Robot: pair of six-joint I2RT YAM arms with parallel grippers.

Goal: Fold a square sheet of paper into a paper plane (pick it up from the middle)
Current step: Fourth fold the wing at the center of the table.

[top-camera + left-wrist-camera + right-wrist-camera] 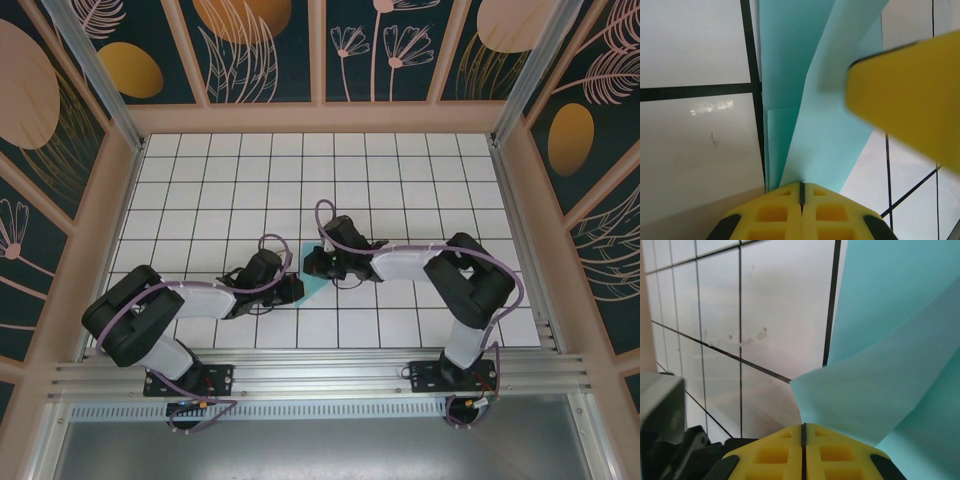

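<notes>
The creased sheet of thin light turquoise paper (313, 284) is near the middle of the white tiled table (400, 170), a little toward the near edge, caught between the two pincers. In the left wrist view the sheet (825, 125) runs away as a long folded strip with a sharp crease along it. Its near end comes out of the left gripper (801, 186), whose yellow gridded fingers are pressed flat together on it. A blurred yellow finger of the other pincer sits close on the right.

The right gripper (803, 427) is likewise clamped tight on the sheet, and a folded flap fans out to the right above its fingers.

From above, the two grippers nearly meet over the paper. The black-and-white left arm (135, 315) is folded, elbow out at the near left, forearm reaching right. The right arm (470, 285) mirrors it, elbow at the right, forearm stretched left across the tiles.
</notes>
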